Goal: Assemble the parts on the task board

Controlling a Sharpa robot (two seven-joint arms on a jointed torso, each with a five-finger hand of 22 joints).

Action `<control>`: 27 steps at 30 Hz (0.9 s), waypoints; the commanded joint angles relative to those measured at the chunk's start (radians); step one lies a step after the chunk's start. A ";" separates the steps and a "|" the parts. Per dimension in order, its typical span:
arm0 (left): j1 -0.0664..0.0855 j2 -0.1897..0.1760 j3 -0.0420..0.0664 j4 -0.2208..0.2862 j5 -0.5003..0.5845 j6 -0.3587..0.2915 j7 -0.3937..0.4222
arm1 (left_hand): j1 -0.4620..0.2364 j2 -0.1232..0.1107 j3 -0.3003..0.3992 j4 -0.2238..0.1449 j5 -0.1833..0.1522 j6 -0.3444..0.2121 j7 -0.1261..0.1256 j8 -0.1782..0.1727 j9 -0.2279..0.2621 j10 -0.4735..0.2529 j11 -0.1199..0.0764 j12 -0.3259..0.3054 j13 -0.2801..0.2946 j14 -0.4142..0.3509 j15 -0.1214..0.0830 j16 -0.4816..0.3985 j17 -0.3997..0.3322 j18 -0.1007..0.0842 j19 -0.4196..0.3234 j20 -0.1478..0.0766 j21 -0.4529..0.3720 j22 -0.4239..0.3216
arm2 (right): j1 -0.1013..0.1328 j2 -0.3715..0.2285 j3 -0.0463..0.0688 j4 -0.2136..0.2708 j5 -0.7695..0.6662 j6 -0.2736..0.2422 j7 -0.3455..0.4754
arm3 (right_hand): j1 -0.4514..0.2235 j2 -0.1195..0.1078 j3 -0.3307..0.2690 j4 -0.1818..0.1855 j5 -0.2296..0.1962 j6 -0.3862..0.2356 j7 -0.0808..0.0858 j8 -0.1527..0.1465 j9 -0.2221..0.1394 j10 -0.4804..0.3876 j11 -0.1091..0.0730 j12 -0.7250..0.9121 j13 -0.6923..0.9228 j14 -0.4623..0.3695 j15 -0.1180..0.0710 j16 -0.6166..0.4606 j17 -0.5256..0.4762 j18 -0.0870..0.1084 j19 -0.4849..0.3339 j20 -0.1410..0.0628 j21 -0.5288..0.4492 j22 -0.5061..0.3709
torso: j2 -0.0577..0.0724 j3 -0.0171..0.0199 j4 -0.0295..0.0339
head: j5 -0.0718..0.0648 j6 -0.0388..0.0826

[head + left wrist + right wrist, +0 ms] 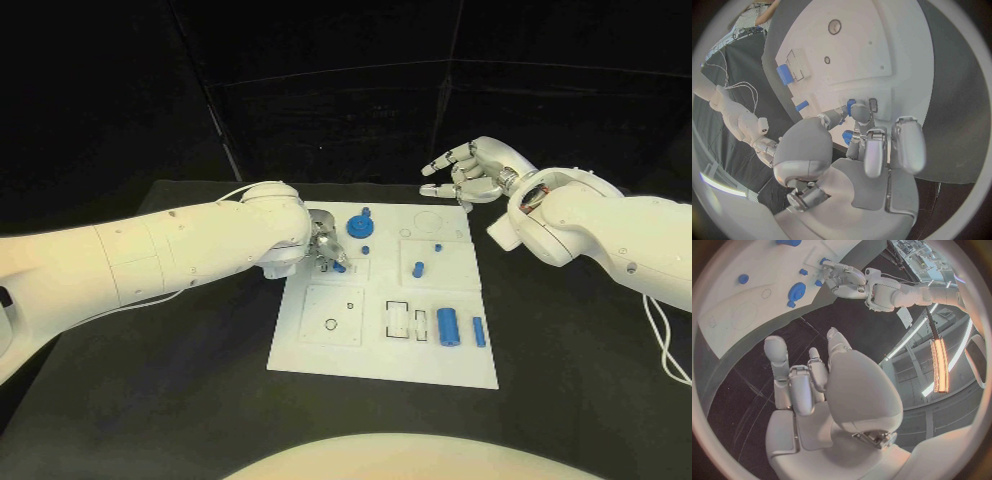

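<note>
The white task board (387,340) lay in the middle of the black tabletop (173,400). The left robot hand (326,247) was down over the board's left side near its far end, its fingertips (859,111) pinching a small blue part (339,266) above the board surface. Just beyond that hand a larger blue round part (361,225) with a knob stood on the board, with a small blue peg (366,247) beside it. Nearer the middle sat another short blue piece (418,268), and at the board's near right a blue cylinder (449,326) lay next to a slimmer blue bar (479,332), both beside rectangular recesses. The right robot hand (469,172) hovered off the board's far right corner, above the tabletop, fingers loosely curled and apart, holding nothing.
</note>
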 commanded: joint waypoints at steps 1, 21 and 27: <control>-0.007 0.006 -0.005 -0.002 0.007 0.043 -0.006 | -0.005 0.007 0.024 -0.018 -0.001 0.013 -0.010 0.004 -0.001 0.007 -0.003 0.007 0.002 0.106 -0.007 0.003 0.263 -0.012 0.015 -0.004 0.006 0.002 | 0.002 0.001 0.001 0.000 0.002 0.006 0.003 | -0.002 0.011 -0.001 -0.005 0.002 0.006 0.003 0.006 0.000 0.005 -0.003 0.000 0.001 0.054 -0.007 -0.002 0.039 0.016 -0.001 -0.003 -0.006 -0.001 | 0.000 -0.0006 0.0005 | -0.001 -0.002; -0.006 0.017 -0.005 -0.018 0.011 0.047 -0.005 | -0.063 0.021 -0.034 0.028 -0.002 0.043 -0.020 0.006 -0.011 0.032 -0.011 0.033 0.015 0.106 -0.012 0.003 0.263 -0.015 0.020 -0.008 0.018 0.021 | 0.002 0.002 0.001 0.000 0.002 0.007 0.003 | -0.003 0.012 -0.002 -0.005 0.002 0.007 0.002 0.007 0.000 0.004 -0.003 -0.001 0.000 0.053 -0.007 -0.003 0.038 0.016 -0.001 -0.003 -0.007 -0.003 | 0.000 -0.0006 0.0011 | -0.004 -0.004; -0.006 0.019 -0.004 -0.021 0.011 0.043 -0.005 | -0.089 0.026 -0.059 0.050 -0.003 0.053 -0.021 0.004 -0.016 0.037 -0.012 0.037 0.014 0.106 -0.013 0.003 0.263 -0.017 0.023 -0.010 0.023 0.030 | 0.002 0.003 0.001 -0.001 0.002 0.007 0.004 | -0.004 0.012 -0.002 -0.005 0.003 0.007 0.002 0.008 0.000 0.004 -0.003 -0.001 -0.001 0.053 -0.007 -0.004 0.037 0.016 -0.002 -0.003 -0.008 -0.004 | 0.000 -0.0010 0.0009 | -0.005 -0.004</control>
